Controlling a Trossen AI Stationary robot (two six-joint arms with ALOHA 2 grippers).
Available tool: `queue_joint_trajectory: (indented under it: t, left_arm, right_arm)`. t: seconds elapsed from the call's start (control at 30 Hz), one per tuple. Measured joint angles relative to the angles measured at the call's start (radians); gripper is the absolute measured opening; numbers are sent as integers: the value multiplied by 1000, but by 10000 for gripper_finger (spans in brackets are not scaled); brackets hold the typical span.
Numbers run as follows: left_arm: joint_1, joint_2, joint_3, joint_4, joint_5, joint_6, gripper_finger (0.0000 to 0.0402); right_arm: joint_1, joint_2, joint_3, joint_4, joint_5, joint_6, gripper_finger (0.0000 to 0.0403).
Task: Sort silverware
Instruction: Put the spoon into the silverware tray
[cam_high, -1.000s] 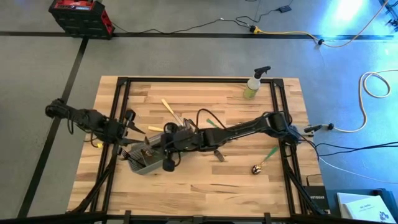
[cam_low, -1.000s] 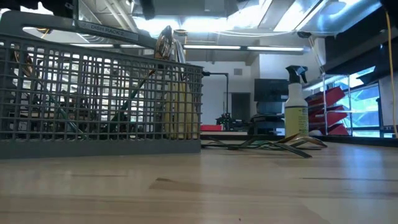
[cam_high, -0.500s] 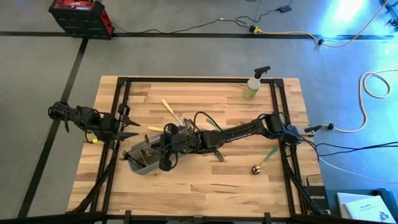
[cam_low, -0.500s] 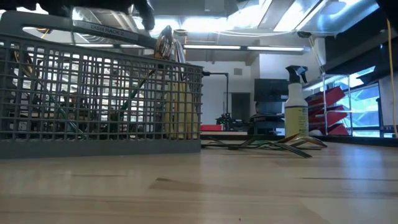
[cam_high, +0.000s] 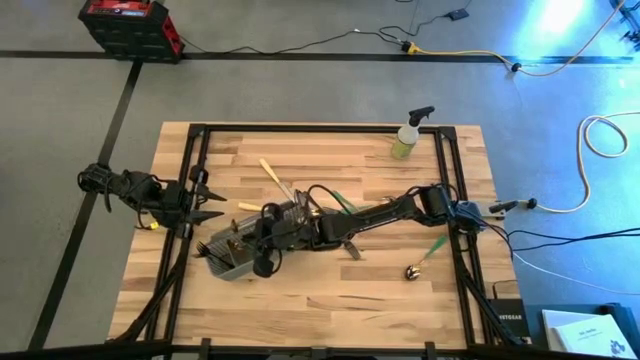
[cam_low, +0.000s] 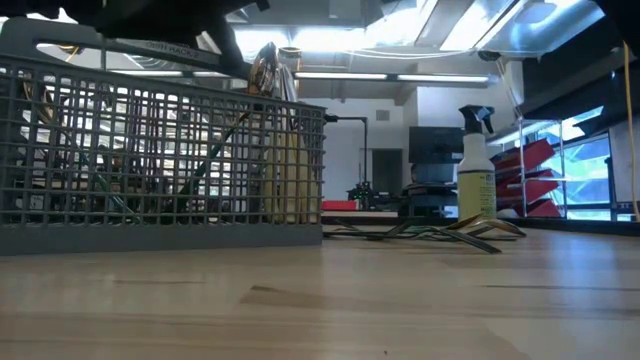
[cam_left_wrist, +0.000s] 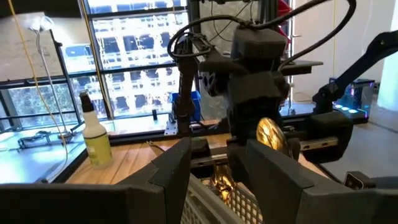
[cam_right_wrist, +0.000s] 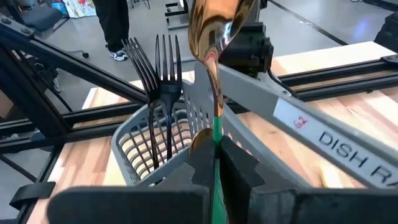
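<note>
The grey wire-mesh caddy (cam_high: 232, 255) (cam_low: 160, 150) stands near the table's left side. Dark forks (cam_right_wrist: 155, 68) and other silverware stand upright inside it. My right gripper (cam_high: 256, 238) (cam_right_wrist: 215, 155) reaches over the caddy from the right, shut on a spoon (cam_right_wrist: 214, 37) with a gold head and a green handle. My left gripper (cam_high: 212, 205) (cam_left_wrist: 217, 174) waits open and level at the table's left edge, pointing at the caddy with nothing between its fingers. Loose silverware (cam_high: 275, 180) (cam_high: 425, 255) lies on the table. My right gripper pinches the spoon's green handle (cam_right_wrist: 216, 134) between its two fingers. The spoon runs along the fingers, with its gold head (cam_right_wrist: 217, 25) sticking out past the fingertips. The fingers come from the table's right, slanting slightly down. The spoon is held clear above the caddy's handle bar (cam_right_wrist: 298, 124).
A yellow-green spray bottle (cam_high: 408, 135) (cam_low: 475, 170) stands at the far right. More pieces lie mid-table (cam_high: 340, 200) (cam_high: 352, 248) and show beyond the caddy (cam_low: 430, 232). A black frame (cam_high: 190, 150) borders the table. Bare wood lies along the near edge.
My right gripper has sunk toward the caddy with the spoon still in its fingers; in the low view its dark body now reaches down to the caddy's handle. The caddy has stayed where it was.
</note>
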Motion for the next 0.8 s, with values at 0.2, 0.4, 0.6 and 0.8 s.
queue_joint_trajectory:
  t: [0.2, 0.4, 0.6, 0.8]
  left_arm:
    - [0, 0, 0, -1, 0, -3, 140]
    - [0, 0, 0, -14, 0, -4, 140]
    - [0, 0, 0, -17, 0, -6, 140]
    - [0, 0, 0, -17, 0, -13, 140]
  right_arm:
    - [1, 0, 0, -5, -16, 22, 0]
    - [2, 0, 0, -9, -13, 22, 0]
    - [2, 0, 0, -34, -28, 21, 0]
    - [2, 0, 0, -31, -8, 21, 40]
